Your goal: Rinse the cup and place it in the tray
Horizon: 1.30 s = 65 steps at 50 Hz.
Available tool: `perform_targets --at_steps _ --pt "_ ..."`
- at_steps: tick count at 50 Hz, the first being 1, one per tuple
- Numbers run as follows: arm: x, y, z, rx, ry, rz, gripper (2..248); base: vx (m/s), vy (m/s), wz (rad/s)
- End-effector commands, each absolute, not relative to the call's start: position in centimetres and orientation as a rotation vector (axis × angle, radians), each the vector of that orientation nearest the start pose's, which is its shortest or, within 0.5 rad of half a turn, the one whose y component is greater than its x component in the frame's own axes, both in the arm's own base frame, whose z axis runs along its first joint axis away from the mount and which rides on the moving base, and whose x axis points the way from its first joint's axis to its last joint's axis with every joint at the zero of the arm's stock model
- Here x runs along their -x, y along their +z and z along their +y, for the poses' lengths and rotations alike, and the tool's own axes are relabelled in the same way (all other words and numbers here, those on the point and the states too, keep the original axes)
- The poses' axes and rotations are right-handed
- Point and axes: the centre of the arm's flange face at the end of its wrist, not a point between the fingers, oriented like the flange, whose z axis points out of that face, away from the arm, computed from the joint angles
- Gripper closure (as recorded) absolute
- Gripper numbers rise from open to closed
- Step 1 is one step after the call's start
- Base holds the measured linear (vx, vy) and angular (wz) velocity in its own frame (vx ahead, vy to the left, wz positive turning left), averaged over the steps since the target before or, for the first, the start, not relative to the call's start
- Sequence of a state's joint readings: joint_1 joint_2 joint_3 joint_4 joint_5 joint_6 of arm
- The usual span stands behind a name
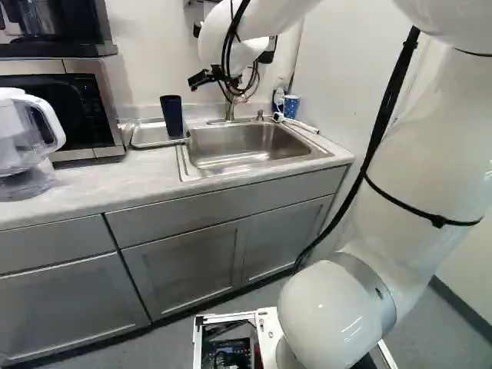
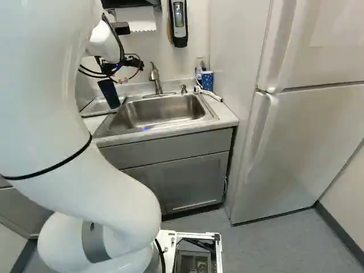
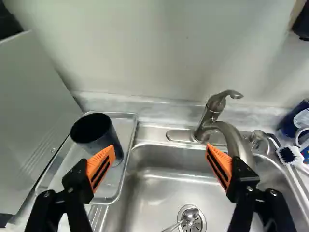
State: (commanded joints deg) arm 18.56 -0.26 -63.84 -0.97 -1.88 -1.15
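Dark cup (image 3: 99, 133) upright in tray (image 3: 126, 145), beyond one finger of the claw (image 2: 122, 65). Claw released, fingers wide apart. Only wrist view shows spoon (image 3: 191, 213) at sink (image 3: 154, 191) drain (image 3: 200, 223), ahead of claw.

The pale countertop (image 1: 84, 184) bears a clear pitcher (image 1: 18, 146), microwave (image 1: 94, 115), metal tray (image 1: 146, 135), patterned blue cup (image 2: 207, 81) and inset sink (image 1: 246, 144).
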Motion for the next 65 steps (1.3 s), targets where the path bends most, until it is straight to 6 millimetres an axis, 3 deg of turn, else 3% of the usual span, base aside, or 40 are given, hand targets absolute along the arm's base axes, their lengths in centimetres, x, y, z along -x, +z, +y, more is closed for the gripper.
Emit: perform_targets --at_steps 28,49,65 --pt "-45.5 64.7 14.2 2.639 -1.399 -0.451 3 0.000 0.000 0.000" --pt "-42.2 63.8 10.8 2.734 -1.301 -0.394 3 0.000 0.000 0.000" --pt "-41.7 63.7 9.8 2.743 -1.309 -0.368 3 0.000 0.000 0.000"
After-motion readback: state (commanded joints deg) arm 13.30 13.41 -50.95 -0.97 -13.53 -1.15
